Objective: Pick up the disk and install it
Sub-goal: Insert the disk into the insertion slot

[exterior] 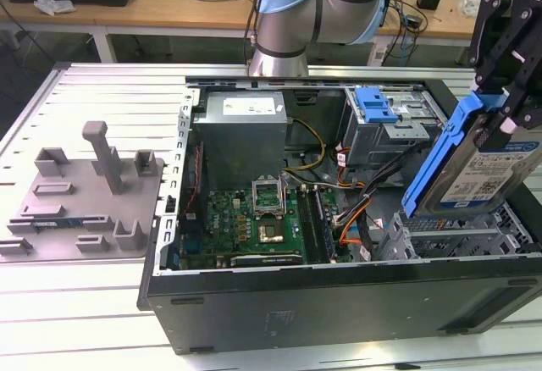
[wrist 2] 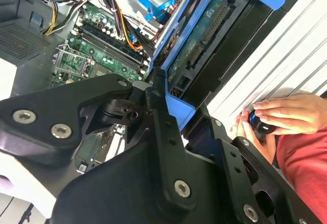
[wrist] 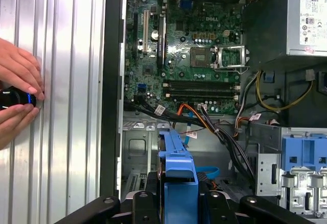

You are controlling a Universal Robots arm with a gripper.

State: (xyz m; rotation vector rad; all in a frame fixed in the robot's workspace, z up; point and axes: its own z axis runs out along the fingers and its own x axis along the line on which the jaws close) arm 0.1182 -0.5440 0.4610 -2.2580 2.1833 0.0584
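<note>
I am pinching the disk (exterior: 483, 176) in my claw (exterior: 506, 117), its long axis tilting steeply, hanging just above the drive cage (exterior: 457, 237)

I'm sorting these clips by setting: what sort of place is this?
Probably a robotics lab or workshop: an open computer case lies on a ribbed metal table, wooden desks stand behind, and the gripper holds the disk over it.
</note>
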